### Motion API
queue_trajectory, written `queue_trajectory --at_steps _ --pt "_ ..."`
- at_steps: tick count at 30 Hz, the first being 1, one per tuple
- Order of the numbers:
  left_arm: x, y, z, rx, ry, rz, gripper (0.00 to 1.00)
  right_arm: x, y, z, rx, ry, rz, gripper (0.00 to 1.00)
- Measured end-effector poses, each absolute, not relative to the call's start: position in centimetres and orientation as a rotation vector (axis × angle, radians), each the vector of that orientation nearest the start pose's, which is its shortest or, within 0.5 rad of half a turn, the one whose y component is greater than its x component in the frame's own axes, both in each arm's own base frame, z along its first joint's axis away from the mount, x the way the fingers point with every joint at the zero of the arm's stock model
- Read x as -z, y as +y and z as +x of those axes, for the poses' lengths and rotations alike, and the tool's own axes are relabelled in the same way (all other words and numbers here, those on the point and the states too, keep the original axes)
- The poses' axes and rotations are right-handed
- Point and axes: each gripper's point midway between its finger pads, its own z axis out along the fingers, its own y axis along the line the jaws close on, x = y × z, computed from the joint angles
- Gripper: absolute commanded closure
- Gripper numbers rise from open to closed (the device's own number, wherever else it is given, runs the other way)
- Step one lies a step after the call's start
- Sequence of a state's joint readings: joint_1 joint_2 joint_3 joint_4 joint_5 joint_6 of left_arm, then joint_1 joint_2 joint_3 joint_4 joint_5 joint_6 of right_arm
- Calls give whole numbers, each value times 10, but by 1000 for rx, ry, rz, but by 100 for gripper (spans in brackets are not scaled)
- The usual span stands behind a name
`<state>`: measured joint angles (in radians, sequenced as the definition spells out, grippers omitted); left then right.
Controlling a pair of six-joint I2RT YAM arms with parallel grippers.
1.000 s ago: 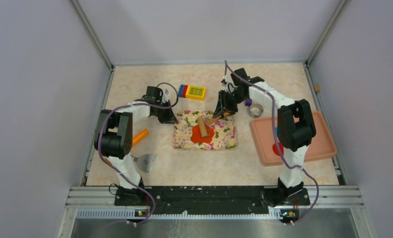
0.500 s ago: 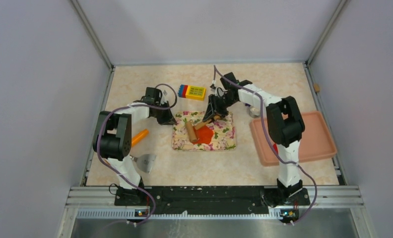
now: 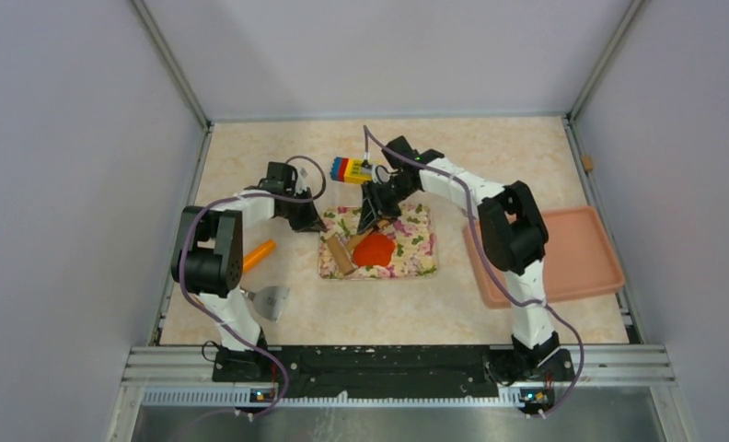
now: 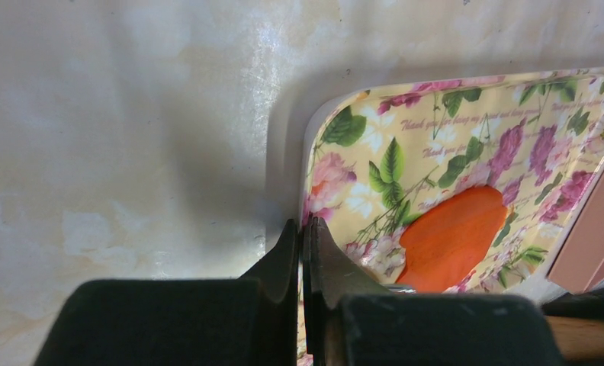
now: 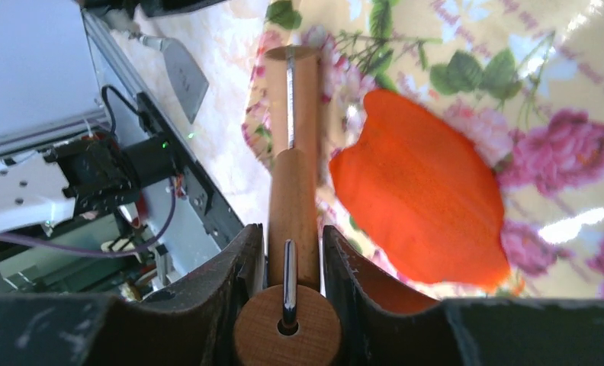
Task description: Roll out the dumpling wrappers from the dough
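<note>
The dough (image 3: pixel 376 249) is a flat red-orange patch on the floral mat (image 3: pixel 418 258). It also shows in the right wrist view (image 5: pixel 421 202) and the left wrist view (image 4: pixel 451 236). My right gripper (image 3: pixel 372 219) is shut on the handle of a wooden rolling pin (image 5: pixel 292 145). The pin (image 3: pixel 338 251) lies on the mat just left of the dough. My left gripper (image 3: pixel 313 221) is shut on the mat's far-left edge (image 4: pixel 308 191), jaws pinched together (image 4: pixel 303 227). No dumpling wrappers are in view.
A colourful toy brick block (image 3: pixel 357 170) sits behind the mat. An orange carrot toy (image 3: pixel 260 253) and a metal scraper (image 3: pixel 269 300) lie at the left. A pink tray (image 3: pixel 577 262) is at the right, partly behind my right arm.
My right gripper has swept left with the rolling pin, from over the dough to the mat's left side. The left gripper has stayed on the mat's edge.
</note>
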<state>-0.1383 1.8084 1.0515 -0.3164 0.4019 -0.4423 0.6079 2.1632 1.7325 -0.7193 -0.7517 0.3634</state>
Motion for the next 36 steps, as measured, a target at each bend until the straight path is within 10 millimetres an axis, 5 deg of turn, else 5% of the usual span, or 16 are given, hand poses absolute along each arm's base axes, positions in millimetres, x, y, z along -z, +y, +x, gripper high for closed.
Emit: queue_trajectory --at_steps 10,15,23,36 --pt "-26 -141 360 765 2688 -258 100 -165 304 309 -1235 2631 -570 100" --pt "-26 -141 360 776 2692 -250 100 -142 275 315 -1202 2722 -454 100" --pt "-26 -141 361 783 2707 -249 100 -104 268 320 -1102 2826 -407 100" --pt "-26 -141 361 782 2709 -250 100 -80 290 321 -1271 2899 -347 100"
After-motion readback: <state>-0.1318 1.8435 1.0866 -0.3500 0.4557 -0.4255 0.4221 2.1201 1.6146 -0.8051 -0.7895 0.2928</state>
